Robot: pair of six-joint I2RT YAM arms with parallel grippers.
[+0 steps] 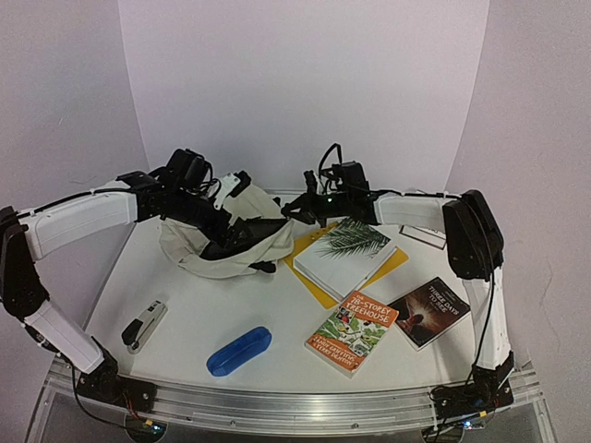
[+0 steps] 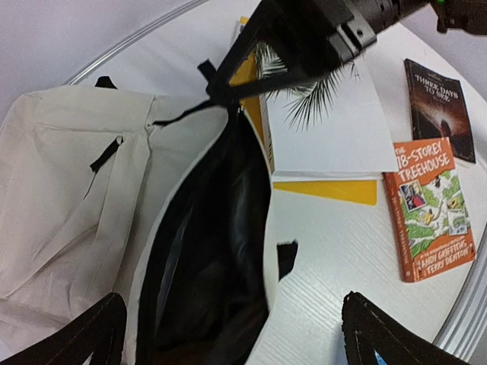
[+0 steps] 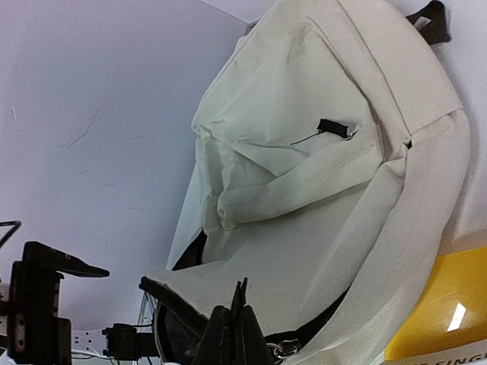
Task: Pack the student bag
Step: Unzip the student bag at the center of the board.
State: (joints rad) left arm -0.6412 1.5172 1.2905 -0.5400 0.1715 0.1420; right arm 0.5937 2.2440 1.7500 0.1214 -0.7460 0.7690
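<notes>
The student bag (image 1: pixel 214 251) is a cream backpack lying at the back left of the table, its dark-lined mouth (image 2: pixel 205 258) held open. My right gripper (image 1: pixel 295 212) is shut on a thin black zipper pull (image 3: pixel 240 298) at the mouth's right end and holds that edge up. It also shows in the left wrist view (image 2: pixel 304 38), gripping the black tab (image 2: pixel 217 93). My left gripper (image 2: pixel 232 338) is wide open and empty, hovering over the open mouth, with one of its fingers (image 2: pixel 76 334) at each side. The bag's front pocket shows in the right wrist view (image 3: pixel 319 152).
A white palm-leaf book (image 1: pixel 346 249) lies on a yellow folder (image 1: pixel 395 262) right of the bag. An orange Treehouse book (image 1: pixel 353 332), a dark book (image 1: pixel 429 312), a blue pencil case (image 1: pixel 239 350) and a stapler (image 1: pixel 145 326) lie nearer the front.
</notes>
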